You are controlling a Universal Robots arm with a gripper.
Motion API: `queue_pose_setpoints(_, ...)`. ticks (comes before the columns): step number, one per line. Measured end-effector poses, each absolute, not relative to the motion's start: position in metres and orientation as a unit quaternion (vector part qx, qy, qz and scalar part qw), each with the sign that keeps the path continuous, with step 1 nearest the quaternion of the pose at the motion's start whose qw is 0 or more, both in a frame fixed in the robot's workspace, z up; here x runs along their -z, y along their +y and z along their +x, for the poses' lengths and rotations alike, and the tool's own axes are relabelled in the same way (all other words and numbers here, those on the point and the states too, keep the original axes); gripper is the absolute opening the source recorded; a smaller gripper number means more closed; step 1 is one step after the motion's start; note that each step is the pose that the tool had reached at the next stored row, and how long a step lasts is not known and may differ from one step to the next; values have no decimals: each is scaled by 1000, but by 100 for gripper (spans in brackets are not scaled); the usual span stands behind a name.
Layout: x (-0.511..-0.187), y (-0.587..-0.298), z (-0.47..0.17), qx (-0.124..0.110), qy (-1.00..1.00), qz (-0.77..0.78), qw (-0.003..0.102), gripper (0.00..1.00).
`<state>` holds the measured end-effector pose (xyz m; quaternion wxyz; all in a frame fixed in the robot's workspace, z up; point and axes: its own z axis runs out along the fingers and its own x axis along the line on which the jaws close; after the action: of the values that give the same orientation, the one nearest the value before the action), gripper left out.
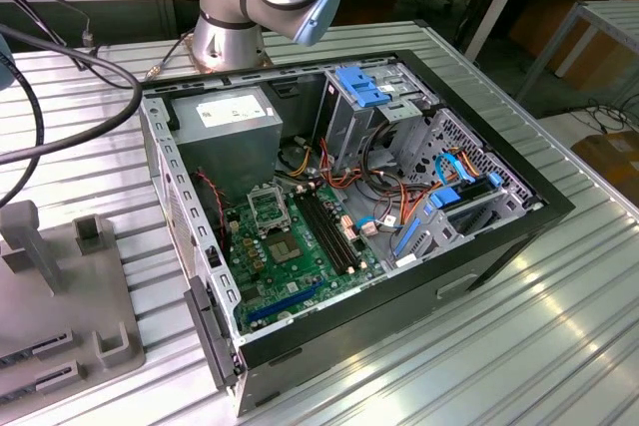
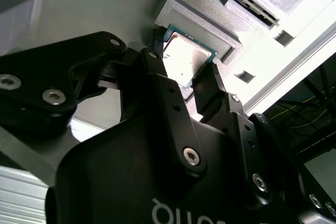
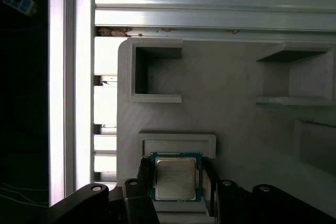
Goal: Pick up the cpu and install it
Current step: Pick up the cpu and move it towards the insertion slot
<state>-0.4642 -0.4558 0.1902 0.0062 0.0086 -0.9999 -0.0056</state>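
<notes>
The cpu [image 3: 176, 178], a small square chip with a dull grey metal top and green rim, lies in a shallow nest of the grey holder plate [image 3: 231, 77]. My gripper [image 3: 176, 181] straddles it, with one black finger [image 3: 145, 176] pressed to each of two opposite edges. In the second wrist view the cpu [image 2: 185, 56] shows between the same fingers [image 2: 157, 77] of the gripper [image 2: 181, 67]. In the exterior view the green motherboard [image 1: 300, 266] lies inside the open computer case [image 1: 479, 246], with its silver socket frame [image 1: 270, 212] near the power supply.
The grey holder plate [image 1: 60, 286] with raised blocks stands on the ribbed metal table [image 1: 519, 346] at the exterior view's left, next to the case. The arm's base [image 1: 230, 27] stands behind the case. Black cables [image 1: 60, 57] hang at the left.
</notes>
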Motion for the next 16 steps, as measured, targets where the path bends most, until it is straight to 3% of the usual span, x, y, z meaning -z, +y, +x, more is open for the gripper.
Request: queue_pose_setpoints(16,-195,-456,-464,6,-1000,9,7,47)
